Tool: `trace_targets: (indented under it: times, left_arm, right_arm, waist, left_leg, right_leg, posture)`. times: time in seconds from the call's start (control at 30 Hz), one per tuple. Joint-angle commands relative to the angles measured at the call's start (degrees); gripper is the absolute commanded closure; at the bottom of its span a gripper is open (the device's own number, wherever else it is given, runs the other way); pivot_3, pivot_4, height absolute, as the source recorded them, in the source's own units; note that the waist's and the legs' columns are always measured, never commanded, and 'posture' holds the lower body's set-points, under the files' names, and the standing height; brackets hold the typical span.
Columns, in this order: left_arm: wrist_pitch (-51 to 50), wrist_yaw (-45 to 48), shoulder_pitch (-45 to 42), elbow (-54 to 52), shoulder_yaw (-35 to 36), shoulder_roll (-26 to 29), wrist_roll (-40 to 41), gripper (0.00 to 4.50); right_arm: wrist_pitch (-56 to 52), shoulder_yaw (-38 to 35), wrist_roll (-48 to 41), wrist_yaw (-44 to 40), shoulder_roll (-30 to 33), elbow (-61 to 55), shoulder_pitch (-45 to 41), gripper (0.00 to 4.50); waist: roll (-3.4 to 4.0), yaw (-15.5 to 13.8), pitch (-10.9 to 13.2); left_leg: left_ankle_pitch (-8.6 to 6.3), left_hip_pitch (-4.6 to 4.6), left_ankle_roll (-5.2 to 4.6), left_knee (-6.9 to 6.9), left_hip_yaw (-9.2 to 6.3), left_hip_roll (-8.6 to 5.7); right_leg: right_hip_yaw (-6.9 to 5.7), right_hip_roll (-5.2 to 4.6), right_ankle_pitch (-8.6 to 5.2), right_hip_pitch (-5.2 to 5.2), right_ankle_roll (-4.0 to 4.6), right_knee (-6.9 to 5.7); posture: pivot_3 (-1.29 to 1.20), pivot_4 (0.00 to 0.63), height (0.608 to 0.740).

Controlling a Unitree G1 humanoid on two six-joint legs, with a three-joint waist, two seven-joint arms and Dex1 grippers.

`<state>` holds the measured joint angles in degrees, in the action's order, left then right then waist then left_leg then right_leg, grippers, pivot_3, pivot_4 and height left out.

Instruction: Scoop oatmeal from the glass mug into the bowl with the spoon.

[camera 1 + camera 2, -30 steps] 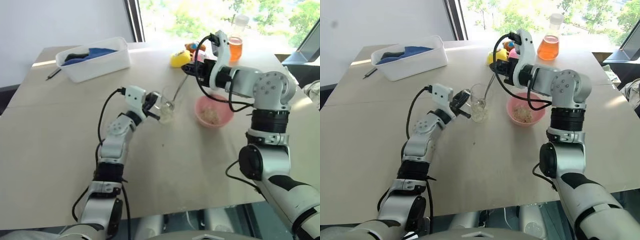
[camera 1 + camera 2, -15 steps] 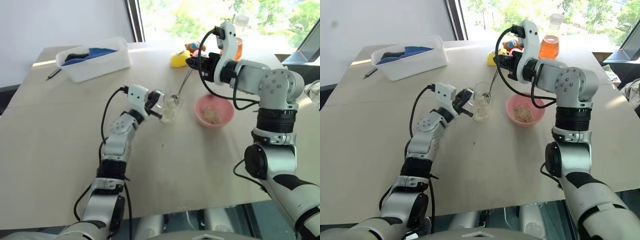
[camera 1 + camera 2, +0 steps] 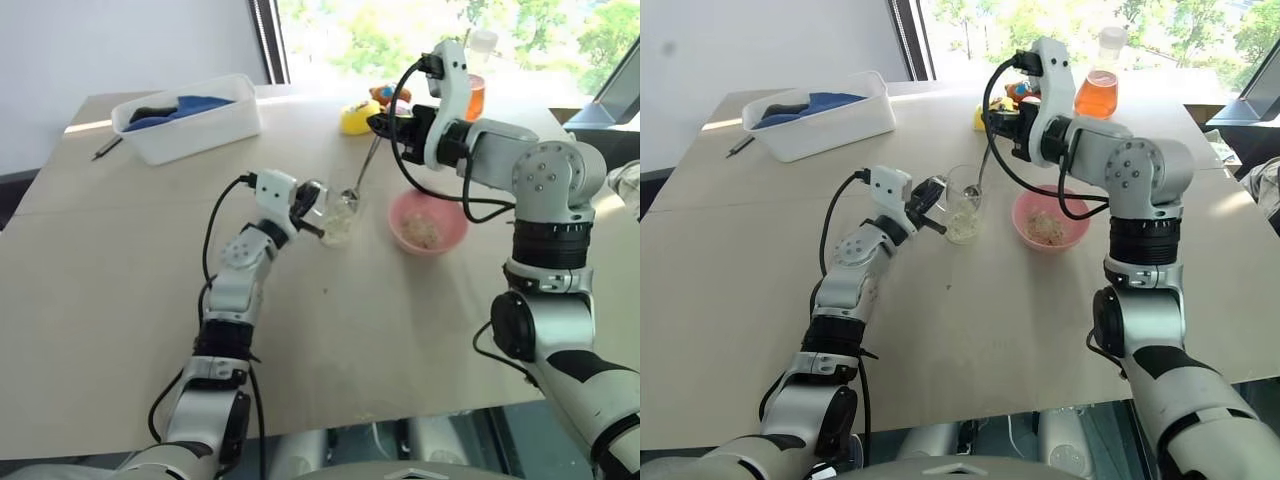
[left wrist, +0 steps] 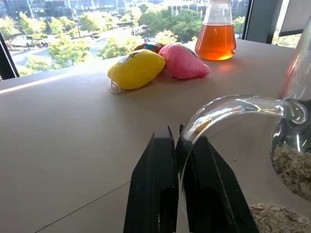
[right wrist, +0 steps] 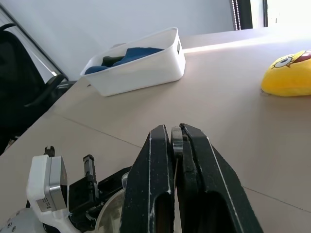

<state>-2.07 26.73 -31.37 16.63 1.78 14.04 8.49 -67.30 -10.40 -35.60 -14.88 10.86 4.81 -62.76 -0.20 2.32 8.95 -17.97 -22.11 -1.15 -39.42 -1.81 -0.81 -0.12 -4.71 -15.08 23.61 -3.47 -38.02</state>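
Observation:
My left gripper is shut on the curved handle of the glass mug, mid-table. Pale oatmeal lies in the mug's bottom. Further back and higher, my right gripper is shut on the handle end of the spoon. The spoon slants down, its small bowl at the mug's rim; I cannot tell whether it carries flakes. Just right of the mug, the pink bowl holds a small clump of oatmeal. In the right wrist view, the fingers pinch the metal handle.
A white tub with blue cloth stands at the back left, with a dark pen beside it. Behind the right gripper lie a yellow toy and a pink toy. A flask of orange liquid stands nearby.
The right wrist has rolled and the spoon's bowl has come up a little from inside the mug to its rim. The left gripper keeps its hold in place.

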Motion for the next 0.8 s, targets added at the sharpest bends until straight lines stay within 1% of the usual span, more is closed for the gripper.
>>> trace_targets:
  times: [0.03,0.07,0.23,0.27,0.33,0.4,0.47,0.5,0.53,0.57,0.63,0.7,0.73,0.8]
  left_arm:
    - [0.24,0.34,0.51,-0.86,-0.95,-0.1,-0.54,4.46]
    - [0.24,0.34,0.5,-0.87,-1.0,-0.12,-0.55,4.46]
    - [0.25,0.46,0.41,-0.72,-1.17,-0.22,-0.52,4.46]
    - [0.26,0.51,0.38,-0.67,-1.17,-0.19,-0.52,4.46]
    - [0.25,0.51,0.3,-0.56,-1.17,-0.19,-0.53,4.46]
    - [0.25,0.5,0.38,-0.65,-1.18,-0.18,-0.52,4.46]
    - [0.18,0.5,0.46,-0.75,-1.24,-0.23,-0.53,4.46]
    - [0.17,0.5,0.47,-0.73,-1.3,-0.26,-0.56,4.46]
    - [0.12,0.53,0.51,-0.79,-1.3,-0.27,-0.53,4.46]
    - [0.08,0.54,0.53,-0.83,-1.31,-0.3,-0.5,4.46]
    - [0.21,0.63,0.53,-0.75,-1.54,-0.29,-0.72,4.46]
    - [0.24,0.55,0.39,-0.67,-1.49,-0.42,-0.64,4.46]
    - [0.25,0.53,0.34,-0.65,-1.44,-0.44,-0.59,4.46]
    - [0.29,0.49,0.33,-0.61,-1.41,-0.47,-0.59,4.46]
  right_arm:
    - [1.54,-0.63,0.05,-0.1,0.49,-1.67,-0.34,4.5]
    - [2.67,0.64,0.87,-0.95,1.19,-2.03,-0.02,4.5]
    - [1.67,0.07,0.52,-0.32,0.88,-2.08,0.16,4.5]
    - [3.08,1.65,1.68,-1.29,1.81,-2.43,0.46,4.5]
    - [1.92,0.11,0.63,-0.41,0.97,-2.0,0.34,4.5]
    - [3.34,2.11,1.83,-1.8,2.26,-2.52,0.67,4.5]
    - [2.38,1.06,1.05,-1.02,1.49,-2.42,0.71,4.5]
    - [3.28,2.43,2.01,-1.69,2.24,-2.65,0.97,4.5]
    - [3.08,2.25,1.91,-1.38,1.97,-2.59,0.93,4.5]
    - [1.47,0.19,0.63,0.25,0.57,-2.13,0.26,4.5]
    - [1.61,1.37,1.05,-0.29,0.93,-2.79,-0.01,4.5]
    - [0.83,0.1,0.79,0.99,0.31,-2.08,0.21,4.5]
    - [-0.84,-2.57,-0.58,2.73,-0.88,-1.08,-0.35,4.5]
    - [-0.98,-3.45,-0.85,3.11,-0.92,-0.73,-0.74,4.5]
  waist:
    - [0.0,0.0,0.0]
    - [0.0,-0.01,0.0]
    - [0.0,-0.02,0.0]
    - [0.0,-0.02,0.0]
    - [0.0,-0.02,0.0]
    - [0.0,-0.04,0.0]
    - [0.0,-0.03,0.0]
    - [0.0,-0.04,0.0]
    - [0.0,-0.04,0.0]
    - [0.0,-0.04,0.0]
    - [0.0,-0.04,0.0]
    - [0.0,-0.05,0.0]
    - [0.0,-0.05,0.0]
    - [0.0,-0.09,0.0]
  left_leg:
    - [0.0,0.0,0.0,0.0,0.0,0.0]
    - [0.0,0.0,0.0,0.0,0.0,0.0]
    - [0.0,0.0,0.0,0.0,0.0,0.0]
    - [0.0,0.0,0.0,0.0,0.0,0.0]
    - [0.0,0.0,0.0,0.0,0.0,0.0]
    - [0.0,0.0,0.0,0.0,0.0,0.0]
    - [0.0,0.0,0.0,0.0,0.0,0.0]
    - [0.0,0.0,0.0,0.0,0.0,0.0]
    - [0.0,0.0,0.0,0.0,0.0,0.0]
    - [0.0,0.0,0.0,0.0,0.0,0.0]
    - [0.0,0.01,0.0,-0.01,0.0,0.0]
    - [0.0,0.0,0.0,-0.01,-0.01,0.0]
    - [0.0,0.0,0.0,-0.01,0.0,0.0]
    - [0.0,0.0,0.0,-0.01,-0.01,0.0]
  right_leg:
    - [0.0,0.0,0.0,0.0,0.0,0.0]
    - [0.0,0.0,0.0,0.0,0.0,0.0]
    - [0.0,0.0,0.0,0.0,0.0,0.0]
    - [0.0,0.0,0.0,0.0,0.0,0.0]
    - [0.0,0.0,0.0,0.0,0.0,0.0]
    - [0.0,0.0,0.0,0.0,0.0,0.0]
    - [0.0,0.0,0.0,0.0,0.0,0.0]
    - [0.0,0.0,0.0,0.0,0.0,0.0]
    - [0.0,0.0,0.0,0.0,0.0,0.0]
    - [0.0,0.0,0.0,0.0,0.0,0.0]
    - [0.0,0.0,0.0,-0.01,0.0,0.0]
    - [0.0,0.0,0.0,0.0,0.0,0.0]
    - [0.0,-0.01,0.0,-0.01,0.0,0.0]
    - [0.0,-0.01,0.0,-0.01,0.0,0.0]
  posture:
    - [0.0,0.15,0.74]
    - [0.0,0.15,0.74]
    - [0.0,0.15,0.74]
    - [0.0,0.15,0.74]
    - [0.0,0.15,0.74]
    - [0.0,0.15,0.74]
    - [0.0,0.15,0.74]
    - [0.0,0.15,0.74]
    - [0.0,0.15,0.74]
    - [0.0,0.15,0.74]
    - [0.0,0.15,0.74]
    - [0.0,0.15,0.74]
    - [0.0,0.15,0.74]
    - [0.0,0.15,0.74]
